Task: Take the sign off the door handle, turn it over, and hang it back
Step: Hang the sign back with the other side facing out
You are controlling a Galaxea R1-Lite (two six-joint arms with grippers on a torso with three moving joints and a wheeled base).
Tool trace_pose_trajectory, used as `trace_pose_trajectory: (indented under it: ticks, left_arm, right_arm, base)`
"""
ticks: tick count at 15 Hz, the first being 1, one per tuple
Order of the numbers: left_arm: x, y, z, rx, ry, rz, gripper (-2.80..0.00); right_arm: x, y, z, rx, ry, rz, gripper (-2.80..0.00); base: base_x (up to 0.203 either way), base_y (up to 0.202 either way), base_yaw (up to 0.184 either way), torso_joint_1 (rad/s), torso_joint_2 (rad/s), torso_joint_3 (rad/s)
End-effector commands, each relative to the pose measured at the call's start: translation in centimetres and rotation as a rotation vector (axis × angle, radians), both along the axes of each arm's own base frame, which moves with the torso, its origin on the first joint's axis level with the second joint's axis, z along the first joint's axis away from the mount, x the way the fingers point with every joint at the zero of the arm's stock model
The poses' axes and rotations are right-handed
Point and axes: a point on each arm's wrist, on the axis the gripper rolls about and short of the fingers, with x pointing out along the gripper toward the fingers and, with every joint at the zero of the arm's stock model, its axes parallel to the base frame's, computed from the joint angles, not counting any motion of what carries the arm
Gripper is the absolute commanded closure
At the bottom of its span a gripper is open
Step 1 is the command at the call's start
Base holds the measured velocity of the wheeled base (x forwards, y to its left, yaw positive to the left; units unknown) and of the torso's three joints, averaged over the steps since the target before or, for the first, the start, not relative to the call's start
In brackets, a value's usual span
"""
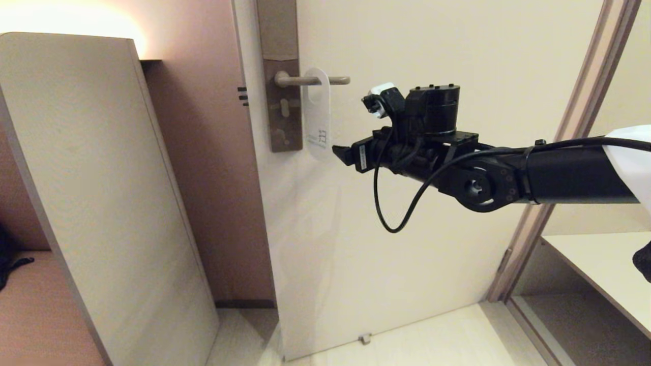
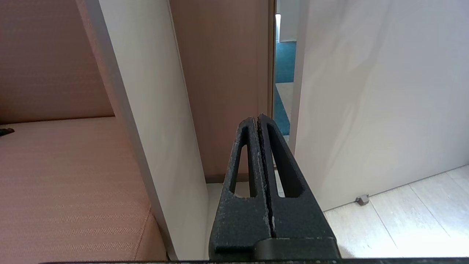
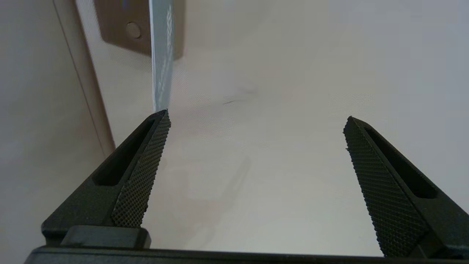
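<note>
Warm indoor light throughout. In the head view a bright glow at the upper left overexposes the wall (image 1: 76, 20) above the pale panel (image 1: 96, 203), and the door (image 1: 407, 254) carries soft, faint shadows and a dull sheen. In the right wrist view the sign (image 3: 161, 55) is blurred and bluish, while the near pincer fingers (image 3: 139, 183) are sharp. The left wrist view is evenly lit, with daylight glare on the floor tiles (image 2: 421, 227).

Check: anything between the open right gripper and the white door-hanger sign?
Nothing: in the head view, the right gripper sits right at the white plastic sign's lower edge, no gap visible.
</note>
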Motion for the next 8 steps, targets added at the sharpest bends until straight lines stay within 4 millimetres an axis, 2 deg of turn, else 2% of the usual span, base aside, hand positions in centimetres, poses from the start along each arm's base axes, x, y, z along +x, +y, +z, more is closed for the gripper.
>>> trace_pose_trajectory:
  ticks: [1, 4, 5, 8]
  left_arm:
    - [0.0, 0.0, 0.01, 0.0, 0.0, -0.001, 0.0]
    - [0.0, 0.0, 0.0, 0.0, 0.0, -0.001, 0.0]
    - [0.01, 0.0, -0.03, 0.0, 0.001, 0.001, 0.0]
    - [0.0, 0.0, 0.01, 0.0, 0.0, 0.001, 0.0]
  right_arm:
    - [0.07, -0.33, 0.22, 0.003, -0.006, -0.007, -2.8]
    - [0.16, -0.47, 0.25, 0.003, -0.006, -0.01, -2.8]
    - [0.18, -0.52, 0.25, 0.003, -0.006, -0.011, 0.0]
    - [0.22, -0.49, 0.12, 0.001, -0.003, -0.012, 0.0]
  base:
    - [0.0, 0.0, 0.0, 0.0, 0.0, 0.0]
    - [0.0, 0.0, 0.0, 0.0, 0.0, 0.0]
    - [0.0, 0.0, 0.0, 0.0, 0.0, 0.0]
    - [0.0, 0.0, 0.0, 0.0, 0.0, 0.0]
